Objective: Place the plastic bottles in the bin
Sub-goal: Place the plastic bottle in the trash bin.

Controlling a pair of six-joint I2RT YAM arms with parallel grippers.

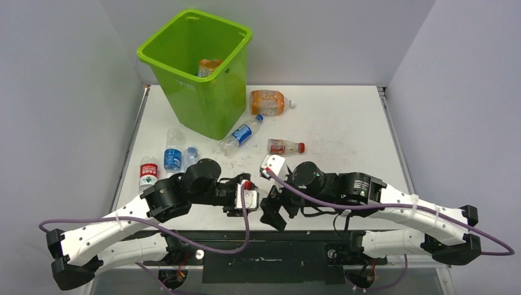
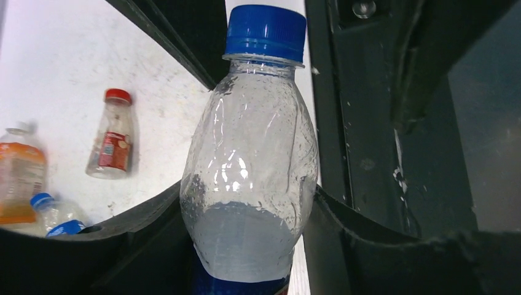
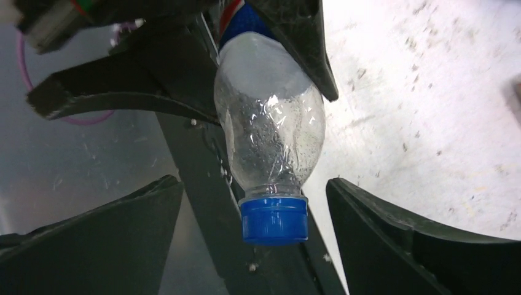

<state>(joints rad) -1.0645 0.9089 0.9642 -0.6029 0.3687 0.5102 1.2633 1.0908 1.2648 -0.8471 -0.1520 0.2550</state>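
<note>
With the bin (image 1: 203,98) at the far left of the desk (image 1: 344,123), nearer the left arm, the left end effector (image 2: 246,215) is clenched on the blue-capped bottle (image 2: 249,153) over the near edge, its long axis pointing cap-first into the right end effector (image 3: 252,196), released and clear of the cap.

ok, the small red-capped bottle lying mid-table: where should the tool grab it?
Take the red-capped bottle at its labelled middle, from straight above. It lies on its side, cap pointing right, nothing touching it, so a grip across its width, far and near sides, should fit.
</note>
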